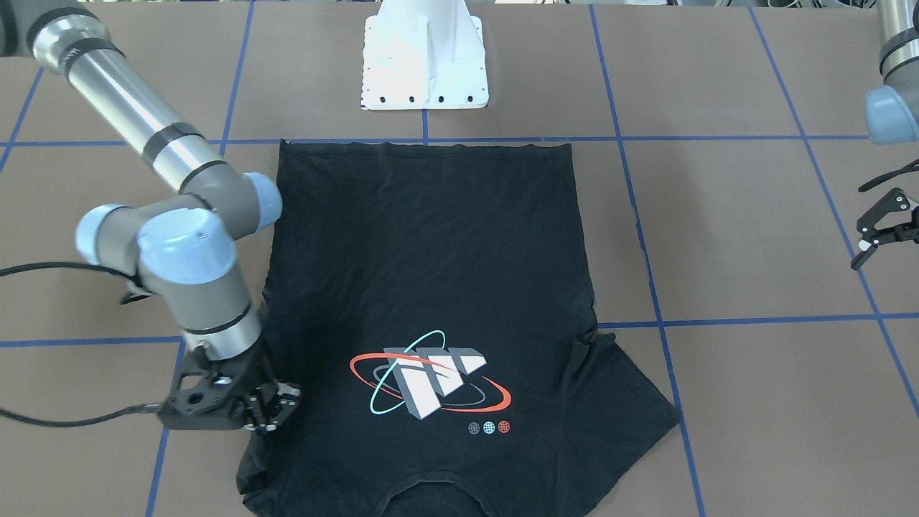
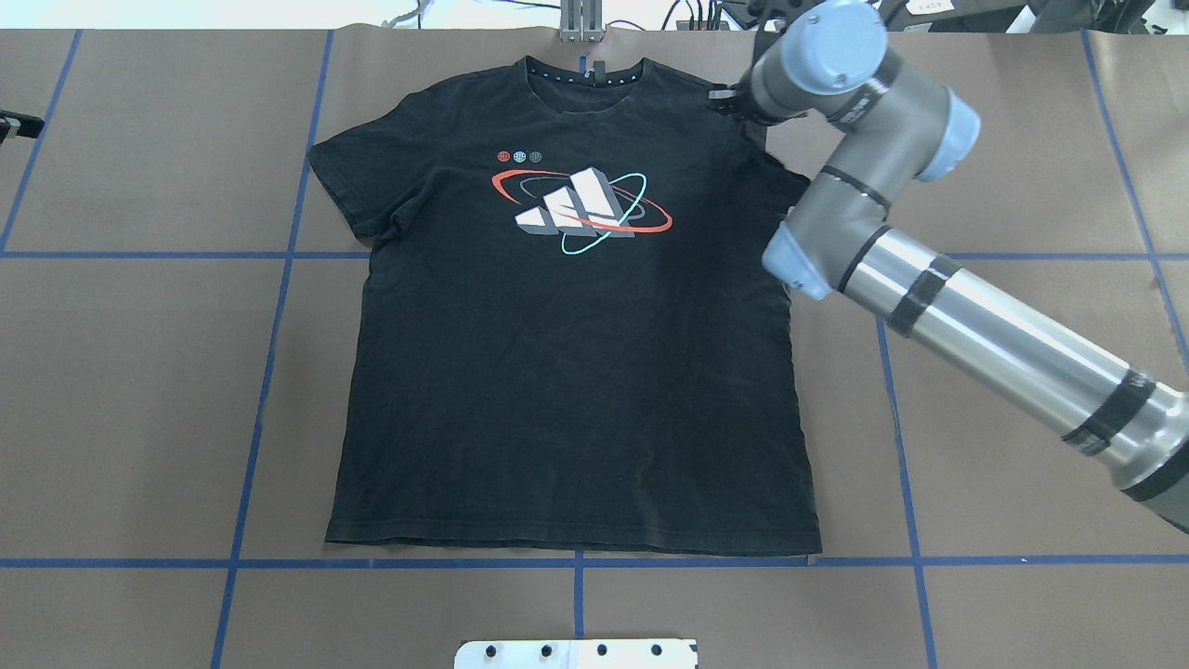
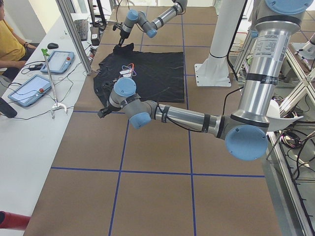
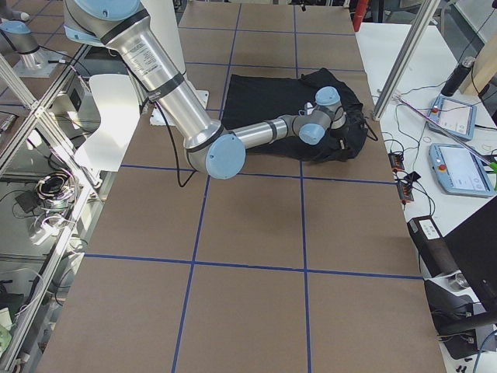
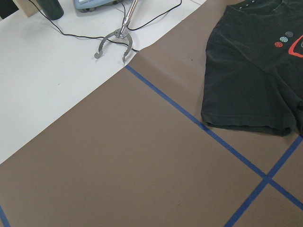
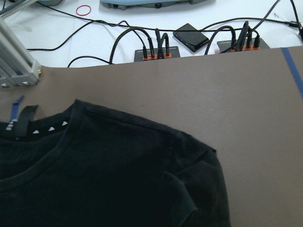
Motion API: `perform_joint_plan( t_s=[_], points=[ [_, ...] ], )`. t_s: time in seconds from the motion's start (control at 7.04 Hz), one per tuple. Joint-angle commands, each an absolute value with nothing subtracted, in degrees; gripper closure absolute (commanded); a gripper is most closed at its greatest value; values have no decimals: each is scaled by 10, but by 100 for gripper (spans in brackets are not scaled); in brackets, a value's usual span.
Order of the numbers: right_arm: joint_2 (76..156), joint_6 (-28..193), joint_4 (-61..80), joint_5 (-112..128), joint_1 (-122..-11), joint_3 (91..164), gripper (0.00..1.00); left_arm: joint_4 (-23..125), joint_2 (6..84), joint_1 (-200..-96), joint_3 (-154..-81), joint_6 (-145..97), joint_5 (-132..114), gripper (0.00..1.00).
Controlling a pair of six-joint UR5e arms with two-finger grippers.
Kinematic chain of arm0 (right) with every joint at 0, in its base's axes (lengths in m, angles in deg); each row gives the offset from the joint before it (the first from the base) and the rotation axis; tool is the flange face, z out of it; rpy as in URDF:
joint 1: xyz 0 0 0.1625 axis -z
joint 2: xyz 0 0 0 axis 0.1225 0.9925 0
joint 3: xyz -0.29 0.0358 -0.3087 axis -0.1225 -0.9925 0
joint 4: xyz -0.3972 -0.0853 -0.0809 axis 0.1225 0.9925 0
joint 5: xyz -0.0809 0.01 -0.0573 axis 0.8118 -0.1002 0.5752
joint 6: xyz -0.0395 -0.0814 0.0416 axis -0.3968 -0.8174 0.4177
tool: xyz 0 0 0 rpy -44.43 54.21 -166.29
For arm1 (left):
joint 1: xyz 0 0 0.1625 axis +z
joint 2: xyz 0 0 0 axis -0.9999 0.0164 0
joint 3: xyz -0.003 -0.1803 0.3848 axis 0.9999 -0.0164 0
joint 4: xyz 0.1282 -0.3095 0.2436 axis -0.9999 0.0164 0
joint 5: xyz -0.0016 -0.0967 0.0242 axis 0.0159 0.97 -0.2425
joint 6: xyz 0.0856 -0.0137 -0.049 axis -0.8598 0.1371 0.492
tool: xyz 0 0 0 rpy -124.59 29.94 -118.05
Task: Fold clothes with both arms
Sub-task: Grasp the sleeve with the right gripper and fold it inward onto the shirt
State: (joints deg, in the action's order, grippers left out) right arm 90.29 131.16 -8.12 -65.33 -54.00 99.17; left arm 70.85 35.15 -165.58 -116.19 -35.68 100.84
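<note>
The black T-shirt (image 1: 431,251) lies flat, graphic up, on the brown table, collar away from the robot base; it also shows in the overhead view (image 2: 557,390). My right gripper (image 1: 271,411) hangs low over the shirt's shoulder and sleeve on its own side, and its jaws are nearly shut, pinching the cloth there. In the overhead view the wrist hides most of the right gripper (image 2: 729,100). The right wrist view shows that shoulder and rumpled sleeve (image 6: 189,179). My left gripper (image 1: 877,228) is open and empty, well off the shirt's other side. The left wrist view shows the other sleeve (image 5: 251,94).
The white pedestal base (image 1: 425,64) stands at the hem end. Blue tape lines (image 2: 269,372) grid the table. Cables and plug boxes (image 6: 156,49) lie past the collar edge. A metal claw tool (image 5: 113,45) and tablets (image 3: 56,61) lie on the white side table, where a person (image 3: 10,39) sits.
</note>
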Motion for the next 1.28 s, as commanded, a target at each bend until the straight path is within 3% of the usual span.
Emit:
perform_joint_plan(
  t_s=[0.0,0.71,0.85,0.99,1.14],
  points=[
    [859,1351,-33,-602,-502,967,100,708,353,-1655,-1162,-357,1008,0],
    [804,1384,-32,-599,-496,899,100,708,357,-1655,-1159,-357,1008,0],
    [795,1422,-31,-599,-496,890,75,708,357,-1655,-1159,-357,1008,0],
    [794,1437,-31,-598,-496,890,1,708,357,-1655,-1159,-357,1008,0],
    [794,1431,-31,-599,-497,896,0,708,357,-1655,-1159,-355,1008,0]
  ],
)
